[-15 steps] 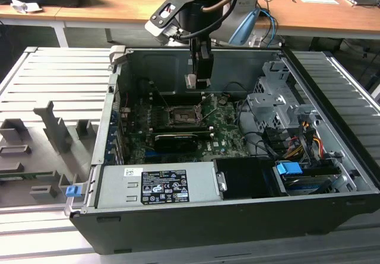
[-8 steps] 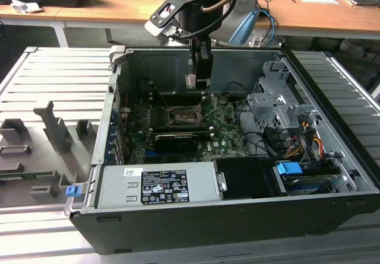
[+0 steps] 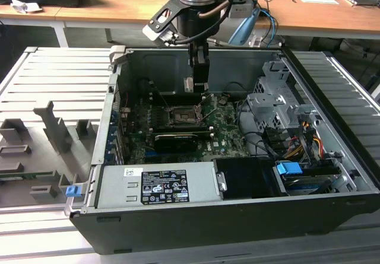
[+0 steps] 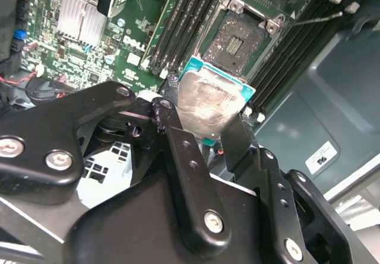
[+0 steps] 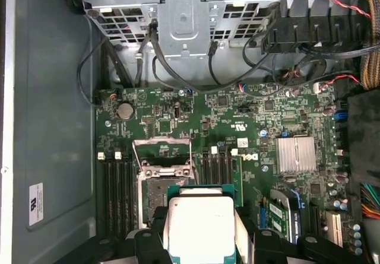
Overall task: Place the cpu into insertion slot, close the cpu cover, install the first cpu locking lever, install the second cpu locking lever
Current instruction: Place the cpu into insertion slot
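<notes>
Because the socket (image 4: 240, 38) sits uncovered, cover (image 5: 161, 150) swung back, your gripper (image 4: 205, 130) has its fingers closed on the chip's (image 4: 214, 98) edges, holding it flat above the board, near the socket.

A grey counter (image 3: 59, 74) of ribbed metal slats carries everything. A dark computer case (image 3: 237, 231) lies on its side across the middle of the counter, its open side facing up, with ribbed surface showing past it on both sides of the exterior view. At the exterior view's left, just beside the case, lies a flat grey fixture (image 3: 27, 157) with upright blocks and recesses. A small blue piece (image 3: 72, 190) sits at its near corner.
</notes>
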